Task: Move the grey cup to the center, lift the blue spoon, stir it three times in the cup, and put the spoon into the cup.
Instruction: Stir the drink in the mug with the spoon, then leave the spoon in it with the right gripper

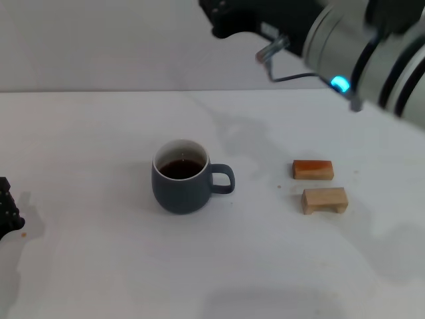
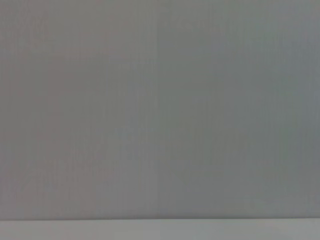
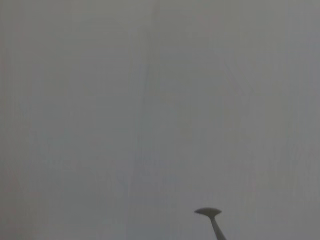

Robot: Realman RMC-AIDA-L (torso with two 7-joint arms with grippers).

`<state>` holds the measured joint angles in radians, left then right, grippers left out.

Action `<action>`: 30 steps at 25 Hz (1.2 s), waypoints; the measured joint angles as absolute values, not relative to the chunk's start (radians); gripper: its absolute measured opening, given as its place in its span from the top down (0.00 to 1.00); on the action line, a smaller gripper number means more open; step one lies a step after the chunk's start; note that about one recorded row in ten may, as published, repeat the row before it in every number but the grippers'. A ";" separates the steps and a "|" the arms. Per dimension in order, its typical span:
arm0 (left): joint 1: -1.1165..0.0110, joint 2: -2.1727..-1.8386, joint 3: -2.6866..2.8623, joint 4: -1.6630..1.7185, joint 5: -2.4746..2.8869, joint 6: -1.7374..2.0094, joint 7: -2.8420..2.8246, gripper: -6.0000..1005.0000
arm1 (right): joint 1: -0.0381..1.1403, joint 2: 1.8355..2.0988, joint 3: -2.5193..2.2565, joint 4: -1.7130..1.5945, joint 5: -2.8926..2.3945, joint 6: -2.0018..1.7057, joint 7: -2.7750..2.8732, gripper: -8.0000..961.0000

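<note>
The grey cup (image 1: 180, 178) stands upright near the middle of the white table (image 1: 99, 133), its handle pointing to the right and dark brown liquid inside. My right gripper (image 1: 218, 18) is raised high above the table's far side, behind and above the cup. In the right wrist view the blue spoon (image 3: 212, 220) sticks out from the gripper, with only its bowl and a short piece of stem showing against the plain wall. The spoon does not show in the head view. My left gripper (image 1: 6, 209) is parked at the table's left edge.
Two small wooden blocks lie to the right of the cup, an orange-brown one (image 1: 313, 169) and a pale one (image 1: 325, 200) in front of it. The left wrist view shows only a grey wall and a strip of table edge (image 2: 160, 230).
</note>
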<state>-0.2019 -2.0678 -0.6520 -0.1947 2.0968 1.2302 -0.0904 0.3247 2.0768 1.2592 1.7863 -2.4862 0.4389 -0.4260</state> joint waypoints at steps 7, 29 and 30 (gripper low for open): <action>-0.201 -2.068 -0.652 -0.195 2.097 1.232 -0.090 1.00 | 0.448 2.076 1.387 1.921 -2.649 0.863 -0.210 0.82; -0.192 -2.065 -0.668 -0.195 2.097 1.297 -0.090 1.00 | 0.597 2.078 1.416 1.976 -2.652 1.404 -0.041 0.82; -0.190 -2.065 -0.668 -0.194 2.097 1.299 -0.090 1.00 | 0.595 2.079 1.405 1.964 -2.652 1.405 -0.033 0.82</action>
